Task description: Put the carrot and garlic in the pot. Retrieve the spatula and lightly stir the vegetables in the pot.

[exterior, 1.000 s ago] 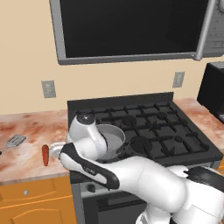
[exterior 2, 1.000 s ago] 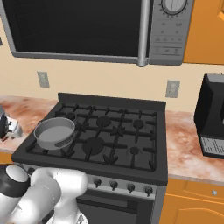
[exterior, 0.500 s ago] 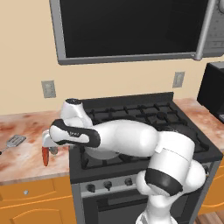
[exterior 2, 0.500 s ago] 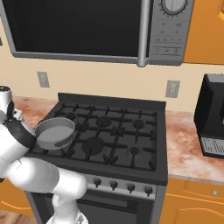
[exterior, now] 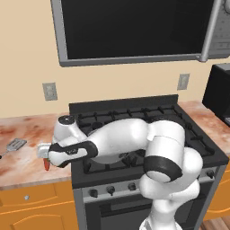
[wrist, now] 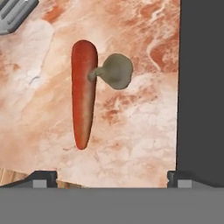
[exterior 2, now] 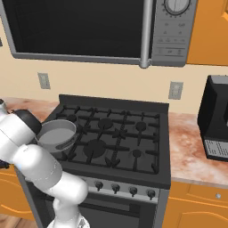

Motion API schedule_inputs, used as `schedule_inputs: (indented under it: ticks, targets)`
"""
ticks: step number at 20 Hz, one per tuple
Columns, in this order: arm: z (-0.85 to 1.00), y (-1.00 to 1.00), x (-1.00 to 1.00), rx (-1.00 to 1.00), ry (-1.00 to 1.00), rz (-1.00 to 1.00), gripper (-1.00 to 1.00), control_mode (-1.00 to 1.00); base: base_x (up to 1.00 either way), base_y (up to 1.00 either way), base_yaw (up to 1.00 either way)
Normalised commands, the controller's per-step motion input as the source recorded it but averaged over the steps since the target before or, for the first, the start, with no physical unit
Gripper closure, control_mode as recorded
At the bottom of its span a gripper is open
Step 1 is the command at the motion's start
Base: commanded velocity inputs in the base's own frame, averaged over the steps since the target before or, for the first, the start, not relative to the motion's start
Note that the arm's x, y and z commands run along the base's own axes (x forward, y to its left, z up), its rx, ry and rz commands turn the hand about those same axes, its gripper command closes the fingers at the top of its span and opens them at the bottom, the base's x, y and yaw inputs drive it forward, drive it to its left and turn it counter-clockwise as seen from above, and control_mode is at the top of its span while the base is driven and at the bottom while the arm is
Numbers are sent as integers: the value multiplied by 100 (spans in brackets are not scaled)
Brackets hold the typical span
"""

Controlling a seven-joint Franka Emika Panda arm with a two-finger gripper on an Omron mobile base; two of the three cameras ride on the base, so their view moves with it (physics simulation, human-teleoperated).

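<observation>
The orange-red carrot (wrist: 84,98) lies on the marbled counter, with the small grey-beige garlic (wrist: 116,71) touching its side. My gripper (wrist: 111,178) hangs open just above them, its fingers wide apart and holding nothing. From the left base view the gripper (exterior: 45,158) is over the counter just left of the stove, and the carrot's tip (exterior: 46,165) pokes out beneath it. The spatula (exterior: 15,144) rests further left on the counter, and its slotted blade (wrist: 15,13) shows in a corner of the hand view. The grey pot (exterior 2: 57,133) stands on the stove's front left burner.
The black stove (exterior 2: 111,133) borders the counter, and its dark edge (wrist: 201,87) runs close beside the garlic. A microwave (exterior 2: 89,26) hangs above the stove. A black appliance (exterior 2: 216,124) stands on the right counter. The counter's front edge is near the carrot.
The arm has risen and swung left from in front of the pot, bringing the hand over the carrot on the counter. The jaws stayed open.
</observation>
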Motion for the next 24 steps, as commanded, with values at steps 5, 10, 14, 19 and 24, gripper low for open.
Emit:
schedule_inputs:
  ticks: [5,10,14,19,24]
  targets:
    - [-3,30,0,0,-2,-5,-100,-100,0,0,0]
    - [0,1,15,0,0,0,-100,-100,0,0,0]
    - [0,0,13,0,0,0,-100,-100,0,0,0]
    - [-8,6,14,0,0,0,-100,-100,0,0,0]
    - [-23,15,21,0,2,0,-100,-100,0,0,0]
